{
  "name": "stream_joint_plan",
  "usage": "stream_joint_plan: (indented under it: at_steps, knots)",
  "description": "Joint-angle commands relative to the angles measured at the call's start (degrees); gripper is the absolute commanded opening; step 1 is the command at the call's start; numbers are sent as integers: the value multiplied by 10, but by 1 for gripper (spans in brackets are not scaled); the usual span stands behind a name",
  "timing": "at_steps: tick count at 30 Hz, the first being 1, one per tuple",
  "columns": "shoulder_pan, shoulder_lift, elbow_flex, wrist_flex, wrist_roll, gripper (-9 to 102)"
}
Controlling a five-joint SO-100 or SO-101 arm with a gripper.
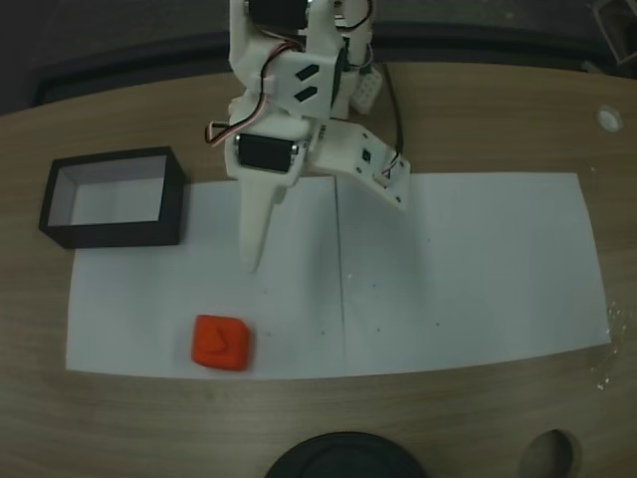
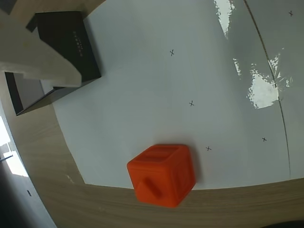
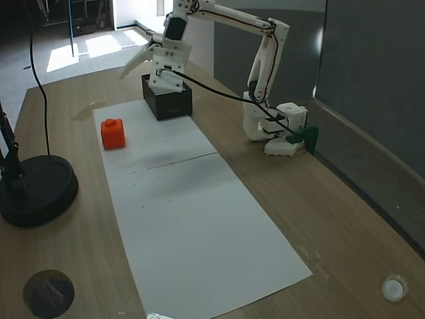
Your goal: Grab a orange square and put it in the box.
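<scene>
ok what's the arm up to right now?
The white arm is in the air above the paper sheet, holding nothing. Its hand is open, hanging between the box and the orange square. The square sits alone near the paper's edge, clear of the box and untouched. The box looks empty. So the pick has not happened yet.

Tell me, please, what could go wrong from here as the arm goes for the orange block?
The orange square sits at the paper's near edge, so a glancing finger could push it off onto the bare wood. The gripper hangs raised between the block and the box; a descent that is not centred may tip the block rather than straddle it. The box's thin walls could catch the block on the way in.
</scene>
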Motion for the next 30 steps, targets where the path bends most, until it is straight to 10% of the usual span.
stream_joint_plan:
  at_steps: [1,30]
  knots:
    - [10,-67,-185,47,-6,40]
    - [18,-591,-610,74,-33,40]
